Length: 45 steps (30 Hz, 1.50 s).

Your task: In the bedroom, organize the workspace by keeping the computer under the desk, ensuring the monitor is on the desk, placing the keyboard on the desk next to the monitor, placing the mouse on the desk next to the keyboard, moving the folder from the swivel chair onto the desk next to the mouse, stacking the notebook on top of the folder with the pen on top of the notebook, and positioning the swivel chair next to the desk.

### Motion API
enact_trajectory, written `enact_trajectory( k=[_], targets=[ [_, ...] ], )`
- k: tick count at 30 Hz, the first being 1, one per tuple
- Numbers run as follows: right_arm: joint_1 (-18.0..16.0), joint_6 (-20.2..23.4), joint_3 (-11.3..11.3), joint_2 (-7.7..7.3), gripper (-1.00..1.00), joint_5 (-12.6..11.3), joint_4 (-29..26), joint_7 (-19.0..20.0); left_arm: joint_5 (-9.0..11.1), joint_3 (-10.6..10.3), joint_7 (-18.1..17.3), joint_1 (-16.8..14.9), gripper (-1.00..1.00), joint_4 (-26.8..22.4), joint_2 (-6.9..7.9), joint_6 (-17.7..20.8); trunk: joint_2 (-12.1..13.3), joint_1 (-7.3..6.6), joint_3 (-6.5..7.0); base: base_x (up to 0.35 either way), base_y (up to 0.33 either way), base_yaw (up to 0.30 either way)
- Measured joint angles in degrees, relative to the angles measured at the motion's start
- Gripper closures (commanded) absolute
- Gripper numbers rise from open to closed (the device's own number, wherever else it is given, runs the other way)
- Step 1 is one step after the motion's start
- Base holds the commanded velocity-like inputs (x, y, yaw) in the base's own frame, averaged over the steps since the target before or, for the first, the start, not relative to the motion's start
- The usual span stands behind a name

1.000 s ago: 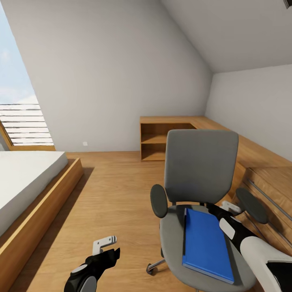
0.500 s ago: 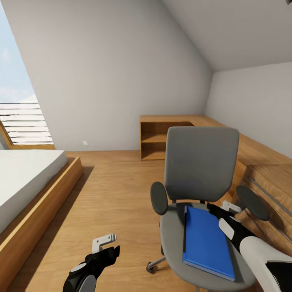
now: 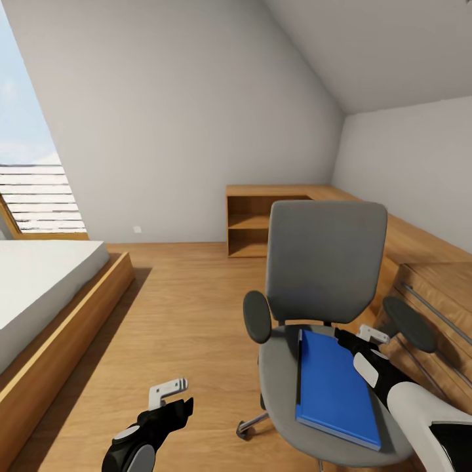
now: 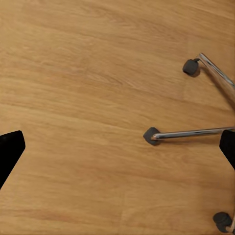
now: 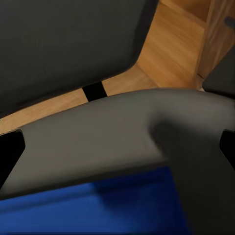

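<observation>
On the grey swivel chair (image 3: 321,308) seat in front of me lies the blue folder (image 3: 334,387), flat, black spine toward the left armrest. My right end effector (image 3: 357,339) sits at its far right corner, fingers spread wide. The left end effector (image 3: 172,396) hangs open above the floor. I judge the folder light, stiff and slick; grip an overhanging edge.

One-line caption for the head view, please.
Blue folder lies on the grey swivel chair, right hand at its far edge, left hand over the floor.
</observation>
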Motion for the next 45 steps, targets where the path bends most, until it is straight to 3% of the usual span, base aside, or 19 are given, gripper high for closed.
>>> enact_trajectory(
  k=[3, 11, 19, 25, 28, 45],
  targets=[
    [0.00, 0.00, 0.00, 0.00, -1.00, 0.00, 0.00, 0.00, -0.02, 0.00, -0.01, 0.00, -1.00, 0.02, 0.00, 0.00, -1.20, 0.66, -0.54, 0.000, 0.000, 0.000],
    [0.00, -0.01, 0.00, 0.00, -1.00, 0.01, -0.07, 0.01, 0.02, 0.00, -0.13, 0.00, -1.00, 0.03, 0.00, 0.00, -1.22, 0.67, -0.54, 0.000, 0.000, 0.000],
    [0.00, -0.03, 0.00, 0.00, -1.00, 0.00, -0.09, 0.00, -0.01, -0.03, -0.10, 0.00, -1.00, 0.11, -0.01, 0.01, -4.41, 2.42, -1.97, 0.000, 0.000, 0.000],
    [0.00, -0.01, 0.00, 0.00, -1.00, 0.01, -0.09, 0.03, 0.04, 0.06, -0.07, 0.00, -1.00, 0.11, 0.00, 0.06, -4.43, 2.42, -1.98, 0.000, 0.000, 0.000],
    [0.00, -0.02, 0.00, 0.00, -1.00, 0.00, -0.09, 0.06, 0.10, 0.08, -0.03, 0.00, -1.00, 0.11, 0.00, 0.08, -5.62, 3.08, -2.51, 0.000, 0.000, 0.000],
    [-0.01, -0.02, 0.00, 0.00, -1.00, 0.01, -0.09, 0.09, 0.21, 0.97, 0.06, 0.00, -1.00, 0.58, 0.24, 0.02, -5.63, 3.10, -2.52, -0.022, 0.000, 0.000]
  ],
)
